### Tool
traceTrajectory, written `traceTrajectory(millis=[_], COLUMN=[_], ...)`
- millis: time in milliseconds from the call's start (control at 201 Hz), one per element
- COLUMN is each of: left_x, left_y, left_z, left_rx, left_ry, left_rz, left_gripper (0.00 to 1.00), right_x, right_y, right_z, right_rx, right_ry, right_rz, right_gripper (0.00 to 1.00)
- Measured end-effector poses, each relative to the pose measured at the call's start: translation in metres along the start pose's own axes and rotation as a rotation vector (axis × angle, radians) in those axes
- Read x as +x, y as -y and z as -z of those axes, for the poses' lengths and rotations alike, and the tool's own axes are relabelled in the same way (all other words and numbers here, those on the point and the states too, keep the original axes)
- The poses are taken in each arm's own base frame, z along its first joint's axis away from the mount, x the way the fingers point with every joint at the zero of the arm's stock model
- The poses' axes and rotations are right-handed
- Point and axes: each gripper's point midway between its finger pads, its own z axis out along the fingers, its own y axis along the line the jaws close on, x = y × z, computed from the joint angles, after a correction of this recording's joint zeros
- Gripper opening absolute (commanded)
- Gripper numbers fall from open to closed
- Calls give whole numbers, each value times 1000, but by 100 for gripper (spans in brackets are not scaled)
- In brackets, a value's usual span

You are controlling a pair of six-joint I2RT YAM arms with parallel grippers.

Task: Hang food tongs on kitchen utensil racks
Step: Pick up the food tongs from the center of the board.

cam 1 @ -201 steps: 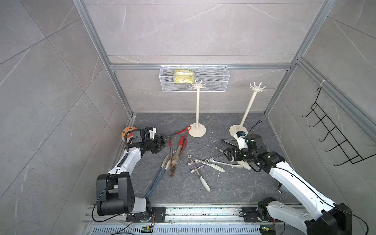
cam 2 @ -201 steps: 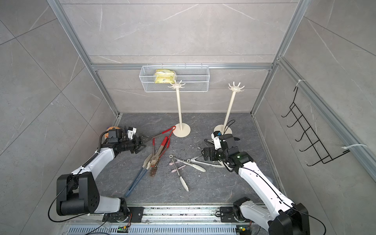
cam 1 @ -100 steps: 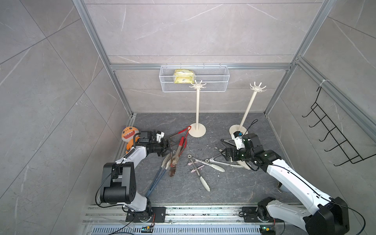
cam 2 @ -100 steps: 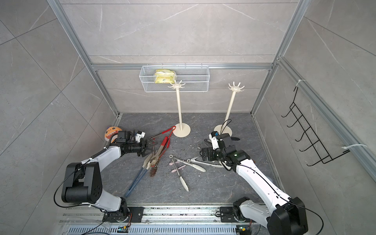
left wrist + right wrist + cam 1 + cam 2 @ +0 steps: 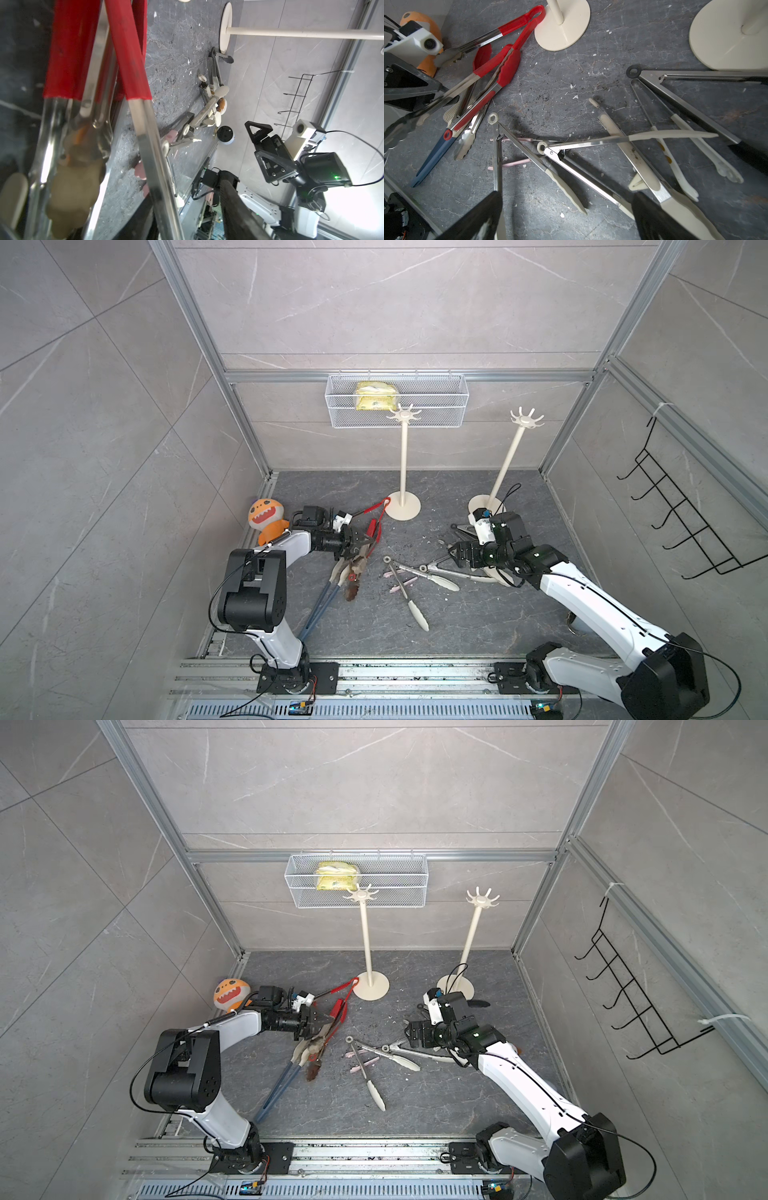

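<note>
Saw an orange plush toy (image 5: 266, 519) against the left wall, at the edge of the dark table (image 5: 478, 614). Just right of it, found the left hand (image 5: 360, 545) low over a tangle of tongs, jaws only partly apart, with the steel arm of the red-handled tongs (image 5: 376, 506) running between them. Could not tell whether that arm was truly pinched. Traced those red-handled tongs away from the hand toward the far side, red loop end right beside the round base of the left rack (image 5: 402, 464).

Noted in the same tangle a red-tipped pair (image 5: 372, 526) and a blue-handled pair (image 5: 317, 612), the latter stretching toward the near edge. Further right, near mid-table, found cream-tipped steel tongs (image 5: 417, 614) lying crossed over one another and over a pink pair (image 5: 515, 163).

Saw the left rack standing at the far middle, in front of a white mesh basket (image 5: 440, 418) on the back wall holding a yellow packet (image 5: 375, 397).

Right of centre, found the right hand (image 5: 451, 551) well above the table, jaws spread fully wide and gripping nothing, facing the cream-tipped pile. Beyond it, saw the right rack (image 5: 507, 464), with black-tipped tongs (image 5: 478, 1004) lying by its base. Spotted a black wire hook rack (image 5: 683, 499) on the right wall.
</note>
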Motion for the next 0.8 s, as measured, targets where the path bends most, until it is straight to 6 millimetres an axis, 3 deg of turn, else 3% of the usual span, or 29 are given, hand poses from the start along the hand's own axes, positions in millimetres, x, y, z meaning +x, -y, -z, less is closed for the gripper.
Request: traceTrajectory(millis=[249, 563, 797], left_x=[-6, -9, -8], left_y=[10, 21, 45], left_z=[2, 6, 24], left_rx=[4, 15, -45], left_ry=[-10, -6, 45], left_rz=[-5, -21, -106], left_gripper=[12, 8, 6], right_x=[1, 6, 11], right_y=[1, 6, 10], right_z=[-2, -11, -19], right_rx=[4, 28, 38], right_ry=[-5, -35, -61], right_rz=[1, -5, -9], right_gripper=[100, 100, 100])
